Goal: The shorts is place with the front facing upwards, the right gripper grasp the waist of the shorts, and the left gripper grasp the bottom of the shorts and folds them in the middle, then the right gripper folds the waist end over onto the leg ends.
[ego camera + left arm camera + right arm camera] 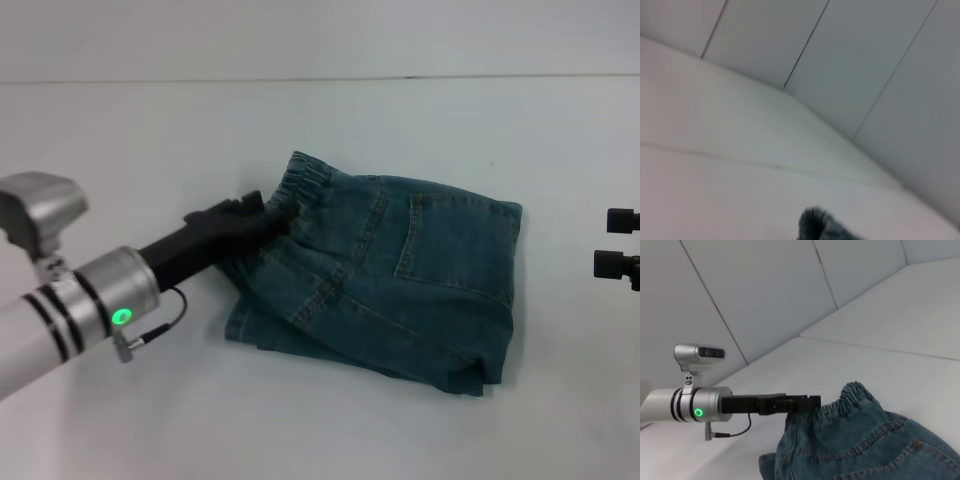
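1. The shorts [400,280] lie folded into a rough block in the middle of the white table [300,440], with a stitched patch pocket facing up.
2. The waist [305,180], a gathered elastic band, is at the far left corner of the block, pointing toward the back wall [765,290].
3. The left gripper [262,215] reaches in low from the left side and meets the waist at its edge. Its fingers are part open at the band, and in the right wrist view the cloth lies below the gripper.
4. Behind that gripper come a black wrist and then a silver arm with a glowing green ring [121,317]. A thin black cable [165,325] loops beneath it, and a small silver camera [35,205] sits on top.
5. The right gripper [612,242] sits at the right edge of the head view, well apart from the shorts. Its two black fingertips are spread and hold nothing.
6. The left wrist view shows mostly bare table and panelled wall, with only a dark scrap of denim at the lower edge.
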`<state>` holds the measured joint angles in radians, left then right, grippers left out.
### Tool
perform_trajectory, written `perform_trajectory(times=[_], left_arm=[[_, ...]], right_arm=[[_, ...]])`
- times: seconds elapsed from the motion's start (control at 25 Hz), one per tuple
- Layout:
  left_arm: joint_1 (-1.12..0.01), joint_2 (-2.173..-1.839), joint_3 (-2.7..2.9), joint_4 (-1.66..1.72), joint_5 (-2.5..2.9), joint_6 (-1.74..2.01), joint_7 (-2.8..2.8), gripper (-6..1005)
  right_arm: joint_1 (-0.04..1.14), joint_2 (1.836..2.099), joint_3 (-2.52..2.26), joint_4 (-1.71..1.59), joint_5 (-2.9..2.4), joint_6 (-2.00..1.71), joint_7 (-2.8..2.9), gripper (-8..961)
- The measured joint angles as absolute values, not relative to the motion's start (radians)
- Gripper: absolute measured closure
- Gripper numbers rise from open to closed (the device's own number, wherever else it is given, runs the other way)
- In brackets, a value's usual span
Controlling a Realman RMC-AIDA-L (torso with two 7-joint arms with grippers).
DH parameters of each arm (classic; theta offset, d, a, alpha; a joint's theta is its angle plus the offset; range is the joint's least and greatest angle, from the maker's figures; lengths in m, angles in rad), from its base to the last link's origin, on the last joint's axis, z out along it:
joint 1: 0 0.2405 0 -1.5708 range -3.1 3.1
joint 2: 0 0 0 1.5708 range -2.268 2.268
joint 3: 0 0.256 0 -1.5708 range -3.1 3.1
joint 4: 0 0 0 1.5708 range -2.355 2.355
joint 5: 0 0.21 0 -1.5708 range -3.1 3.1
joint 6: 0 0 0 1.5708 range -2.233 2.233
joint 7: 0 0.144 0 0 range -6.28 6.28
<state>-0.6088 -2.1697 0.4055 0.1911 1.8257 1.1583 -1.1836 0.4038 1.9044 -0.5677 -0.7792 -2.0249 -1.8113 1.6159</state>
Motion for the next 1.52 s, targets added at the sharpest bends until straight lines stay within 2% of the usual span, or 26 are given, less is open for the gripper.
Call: perform_trajectory(times=[0.28,0.48,0.76,1.44,1.52], left_arm=[[-0.462,-2.159,0.332,0.378,1.832,1.482,-1.217,342],[-0.356,-2.142,0.372,0.591,1.964,1.675,-1.271,339],[-0.281,-2.138,0.353,0.762,2.124,1.788,-1.319,335],[-0.286,-2.144,0.337,0.77,2.143,1.809,-1.357,325],[-0.288,-2.145,0.336,0.77,2.14,1.808,-1.356,278]], right_arm=[[0.421,1.923,-0.574,-0.779,-2.022,-1.824,1.612,5],[0.437,1.968,-0.581,-0.778,-2.023,-1.828,1.584,6],[0.451,2.029,-0.649,-0.757,-2.024,-1.816,1.517,6],[0.473,2.033,-0.685,-0.673,-2.028,-1.749,1.473,5],[0.475,2.034,-0.687,-0.671,-2.03,-1.746,1.467,5]])
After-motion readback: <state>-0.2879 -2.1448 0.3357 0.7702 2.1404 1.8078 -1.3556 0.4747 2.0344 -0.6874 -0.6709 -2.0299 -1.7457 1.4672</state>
